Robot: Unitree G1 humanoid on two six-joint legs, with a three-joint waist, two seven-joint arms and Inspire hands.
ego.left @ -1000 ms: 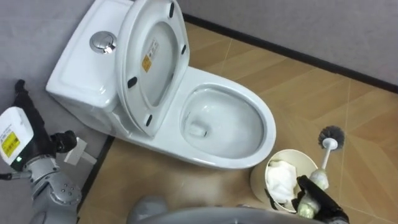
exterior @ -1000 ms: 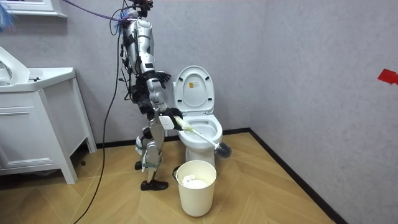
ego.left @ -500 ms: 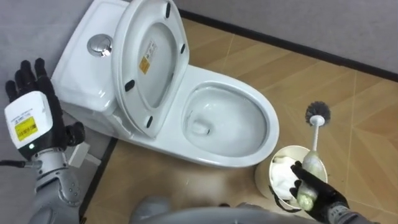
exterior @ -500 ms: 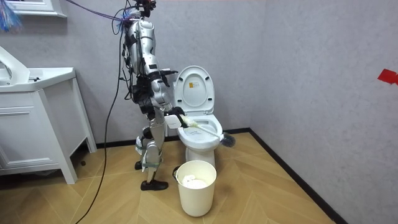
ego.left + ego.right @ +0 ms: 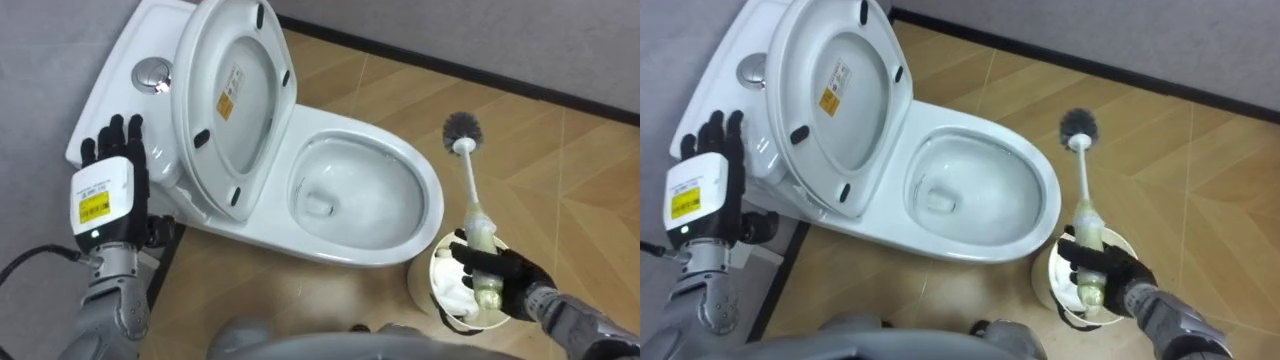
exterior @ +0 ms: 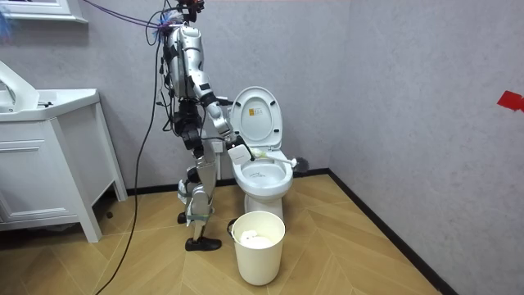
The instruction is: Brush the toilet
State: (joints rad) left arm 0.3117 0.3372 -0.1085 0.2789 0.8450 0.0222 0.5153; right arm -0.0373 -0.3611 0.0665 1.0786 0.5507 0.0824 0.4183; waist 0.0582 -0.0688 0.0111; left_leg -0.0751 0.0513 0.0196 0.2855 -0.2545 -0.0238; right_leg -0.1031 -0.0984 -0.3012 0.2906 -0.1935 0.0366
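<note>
Here: brush outside the rim

The toilet (image 5: 425, 195) stands lid (image 5: 225, 110) up, open floor (image 5: 560, 170) on its right. Over the white bin (image 5: 420, 287), the right hand (image 5: 490, 270) grips the brush (image 5: 469, 190) with curled fingers, bristles above floor. The left hand (image 5: 108, 190), straight-fingered, hovers by the cistern (image 5: 130, 105).

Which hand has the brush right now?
The right hand, curled round the brush handle; the left hand is open, fingers straight, near the tank.
</note>
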